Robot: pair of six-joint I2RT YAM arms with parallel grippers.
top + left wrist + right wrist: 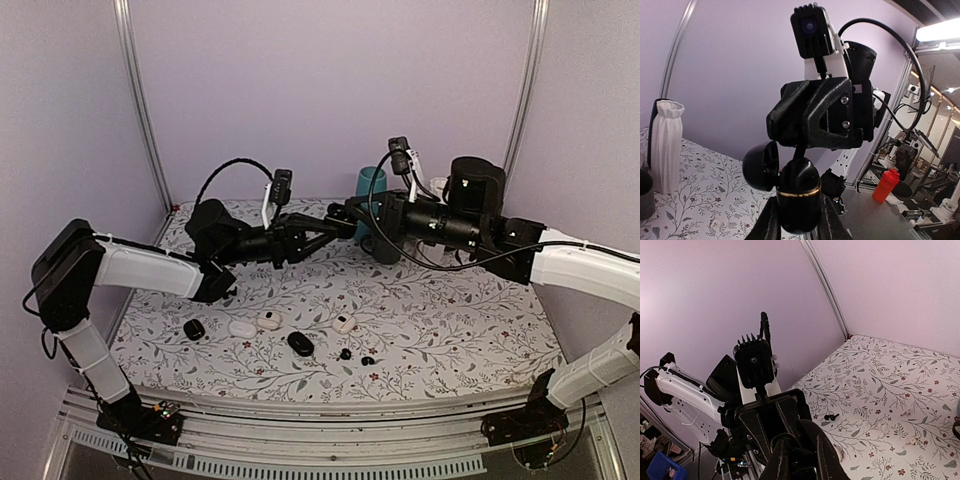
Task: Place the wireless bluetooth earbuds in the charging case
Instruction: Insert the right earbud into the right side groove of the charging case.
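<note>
Left gripper (799, 222) was clamped on the open black charging case (799, 192) at bottom centre of the left wrist view. The lid (761, 166) was swung out to the left, and I could not see into the case's wells. Right gripper (807, 132) met the case from the side, facing the left gripper; I could not tell whether its fingers were parted or together. In the top view, two wireless bluetooth earbuds (345, 354) lay loose on the table (450, 330) at lower centre, near a shut black case (300, 343). White cases (242, 327) lay further left.
</note>
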